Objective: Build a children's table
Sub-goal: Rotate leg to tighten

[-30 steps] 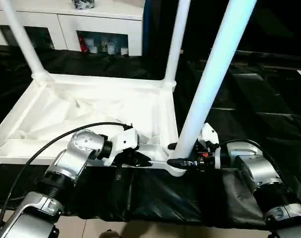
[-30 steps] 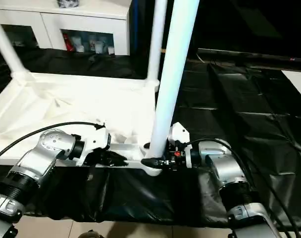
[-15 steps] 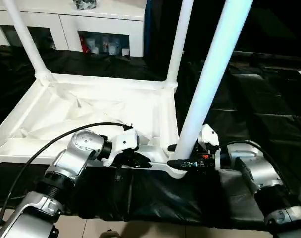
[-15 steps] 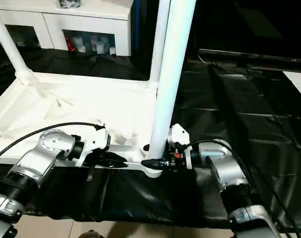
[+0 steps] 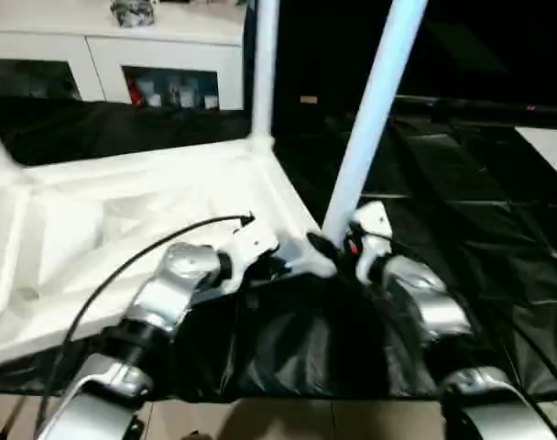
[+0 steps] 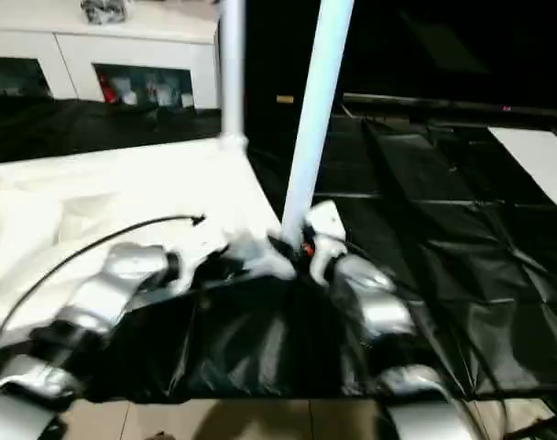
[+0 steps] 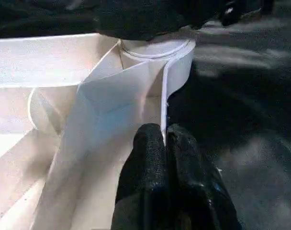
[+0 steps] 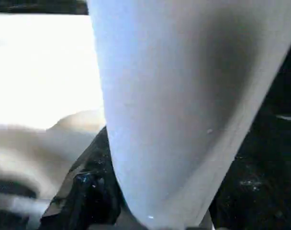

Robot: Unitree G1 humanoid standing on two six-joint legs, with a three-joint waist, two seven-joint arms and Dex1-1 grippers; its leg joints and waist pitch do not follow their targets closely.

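Fingers of left gripper (image 7: 164, 143) pinch thin white table rim (image 7: 163, 91); right gripper (image 5: 338, 247) clasps smooth tapered leg (image 5: 370, 119).

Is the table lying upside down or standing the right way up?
Upside down. The table top lies on the black cloth with its hollow underside facing up, and its legs point up into the air from the corners.

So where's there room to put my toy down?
The black cloth on the right of the near leg is bare, and so is the strip behind the tabletop, in front of the cabinet. It's crowded at the near corner: the left gripper pinches the tabletop's rim there and the right gripper holds the leg's base.
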